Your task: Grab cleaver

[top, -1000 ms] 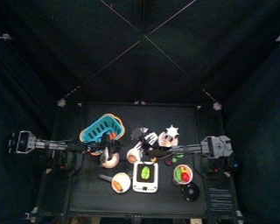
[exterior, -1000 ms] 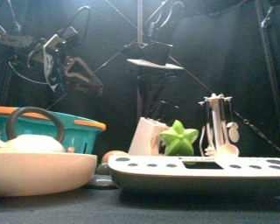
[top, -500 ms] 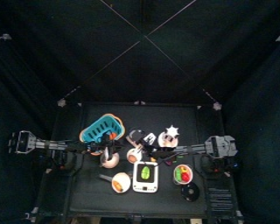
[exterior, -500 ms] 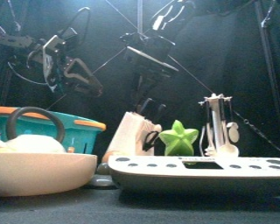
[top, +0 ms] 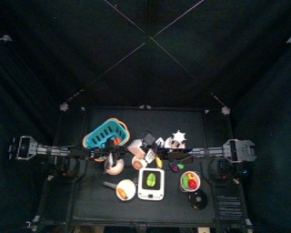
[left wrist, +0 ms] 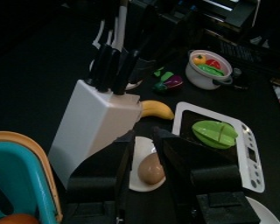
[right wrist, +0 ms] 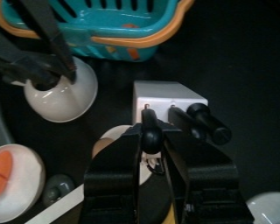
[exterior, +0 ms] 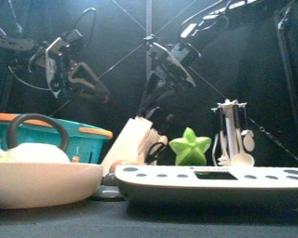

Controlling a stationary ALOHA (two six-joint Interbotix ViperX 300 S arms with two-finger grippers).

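Right gripper (right wrist: 152, 133): jaws closed around one black handle that stands up from the white knife block (exterior: 129, 141). The grip is half-wide and steady.

Cleaver (right wrist: 147, 114): judged to be the knife on that handle. Its blade is sunk in the block's slot and cannot be seen, so the identification is not certain.

Change, block: in the front view the block leaned slightly a second ago. It now sits further toward the teal basket (exterior: 77, 135), and its top has swung away from the green star (exterior: 189, 147).

Change, right arm: the forearm has moved lower and back, and now runs up toward the picture's top right corner.

Meaning for the task: the handle appears secured, but the pull is dragging the block along. No blade has emerged from the slot, so the cleaver is probably gripped but not yet freed.

Risk: the block may topple, or it may lift with the knife.

Left gripper (left wrist: 152, 147): jaws wide apart and empty. It hangs motionless beside the teal basket.
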